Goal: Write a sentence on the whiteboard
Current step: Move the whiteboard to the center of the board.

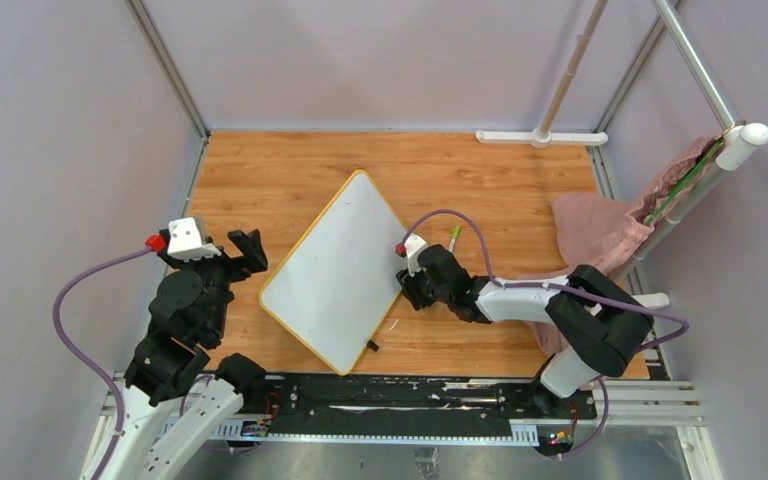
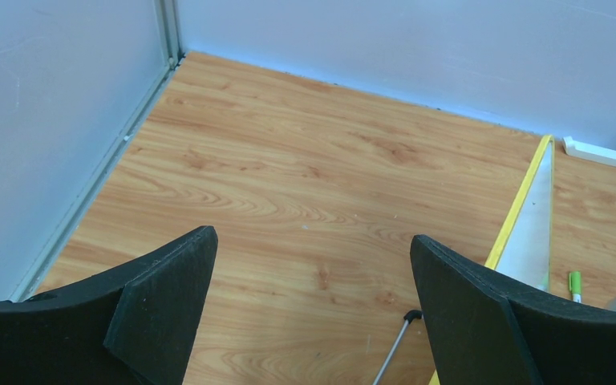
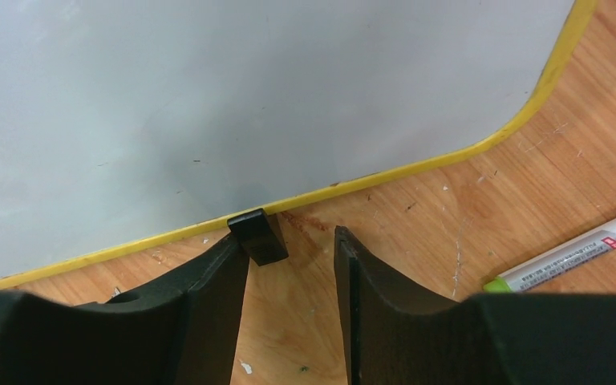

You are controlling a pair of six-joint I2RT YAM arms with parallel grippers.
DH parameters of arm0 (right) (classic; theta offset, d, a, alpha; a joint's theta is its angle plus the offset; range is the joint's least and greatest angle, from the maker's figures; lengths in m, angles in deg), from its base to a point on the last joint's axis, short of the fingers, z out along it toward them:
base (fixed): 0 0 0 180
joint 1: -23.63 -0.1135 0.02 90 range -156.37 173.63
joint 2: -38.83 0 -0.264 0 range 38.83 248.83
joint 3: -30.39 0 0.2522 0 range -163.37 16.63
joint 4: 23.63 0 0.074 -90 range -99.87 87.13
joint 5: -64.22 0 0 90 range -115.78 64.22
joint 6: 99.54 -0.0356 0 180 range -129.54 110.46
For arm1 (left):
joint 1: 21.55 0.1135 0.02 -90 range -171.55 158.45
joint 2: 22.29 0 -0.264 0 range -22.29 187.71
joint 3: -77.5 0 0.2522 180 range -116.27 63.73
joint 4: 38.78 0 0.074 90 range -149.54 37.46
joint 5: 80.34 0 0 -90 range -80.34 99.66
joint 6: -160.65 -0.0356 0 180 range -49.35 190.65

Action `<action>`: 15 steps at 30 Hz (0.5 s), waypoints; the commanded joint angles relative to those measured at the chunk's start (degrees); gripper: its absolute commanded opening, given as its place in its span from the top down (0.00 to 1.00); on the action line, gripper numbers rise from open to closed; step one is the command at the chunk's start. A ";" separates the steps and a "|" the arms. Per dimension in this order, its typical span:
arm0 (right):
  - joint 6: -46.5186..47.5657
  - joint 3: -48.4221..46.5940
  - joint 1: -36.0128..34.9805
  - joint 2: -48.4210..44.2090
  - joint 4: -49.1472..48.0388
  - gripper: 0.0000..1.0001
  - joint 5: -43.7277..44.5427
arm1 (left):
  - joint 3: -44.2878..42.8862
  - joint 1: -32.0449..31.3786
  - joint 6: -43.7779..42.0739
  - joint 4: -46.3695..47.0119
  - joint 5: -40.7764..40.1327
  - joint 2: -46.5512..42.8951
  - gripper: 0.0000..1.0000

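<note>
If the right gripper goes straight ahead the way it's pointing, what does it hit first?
Probably the whiteboard at its yellow rim, just beside the black clip foot; depth is unclear.

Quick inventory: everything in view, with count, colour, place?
Glossy white board with yellow rim: one, white, mid-table, blank.
Black clip feet: two, black, board's near right edge.
White marker with green end: one, white-green, right of board.
Crumpled pink cloth: one, pink, table's right side.
White T-shaped bar: one, white, far edge.
Wooden table: one, light brown.
Left claw: one, black, open, left of board.
Right claw: one, black, open, at one clip foot.
</note>
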 commanded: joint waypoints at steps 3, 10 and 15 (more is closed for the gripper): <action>0.76 -0.07 -0.64 1.14 -0.54 0.59 1.48 | -0.94 -0.59 -0.18 0.65 -0.81 0.13 0.04; 0.56 0.43 -0.64 1.10 -1.16 0.70 1.40 | -0.92 -0.59 -0.18 0.57 -0.70 0.27 0.04; 0.25 0.85 -0.64 0.47 -1.37 0.79 1.86 | -0.92 -0.60 -0.18 0.61 -0.61 0.23 0.04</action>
